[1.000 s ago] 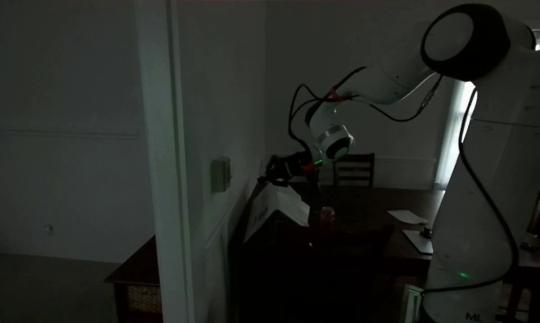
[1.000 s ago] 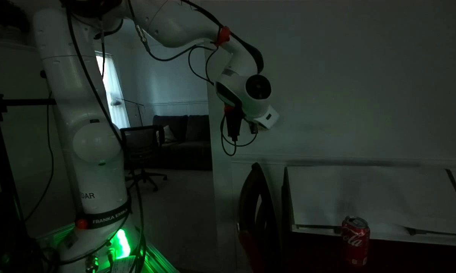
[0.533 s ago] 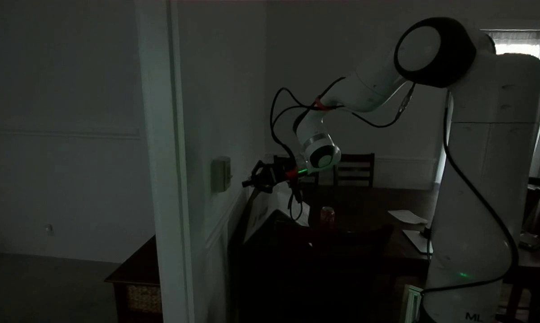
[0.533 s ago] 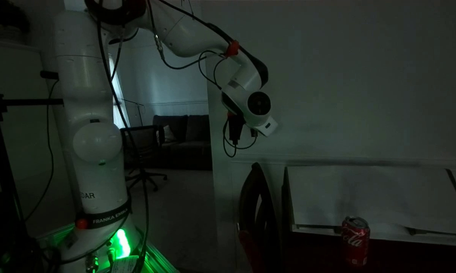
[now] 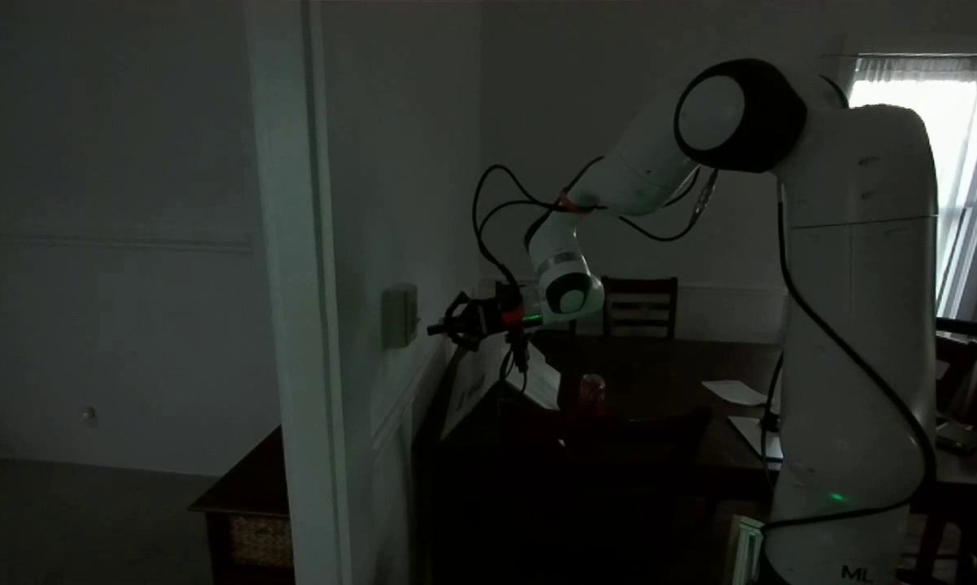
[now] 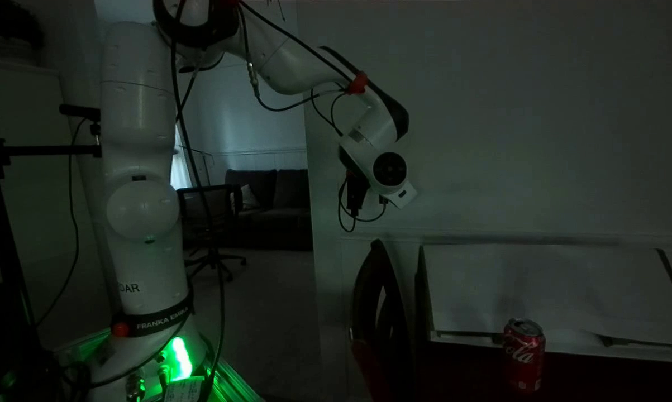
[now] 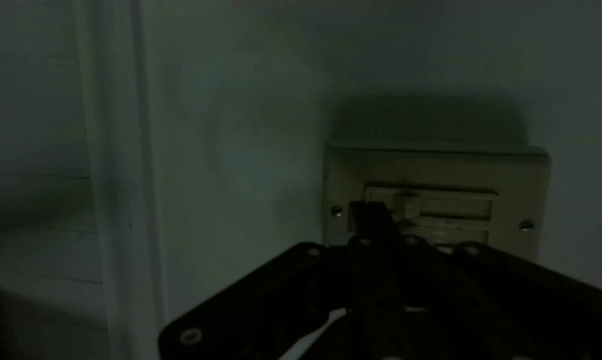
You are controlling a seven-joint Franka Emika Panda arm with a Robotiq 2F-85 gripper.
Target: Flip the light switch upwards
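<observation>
The light switch (image 5: 399, 315) is a small pale plate on the wall in an exterior view. In the wrist view the same plate (image 7: 436, 167) lies sideways, with two screws and a recessed panel with a small raised toggle. My gripper (image 5: 434, 330) points at the wall, a short way in front of the switch and near the height of its lower half. In the wrist view its black fingertips (image 7: 367, 205) are together with nothing seen between them. They overlap the plate's left part, beside the toggle, and hide its lower part. In the other exterior picture the arm hides the fingers and the switch.
A door frame (image 5: 297, 325) stands left of the switch. Under the gripper are a dark table (image 5: 659, 357), a white propped board (image 6: 537, 290) and a red can (image 6: 524, 354). A dark chair (image 6: 383, 312) stands by the wall. Cables hang from the wrist.
The arm has reached forward and come lower at the elbow. My gripper has moved closer to the wall and the switch and turned more level. The fingers show no clear opening or closing.
</observation>
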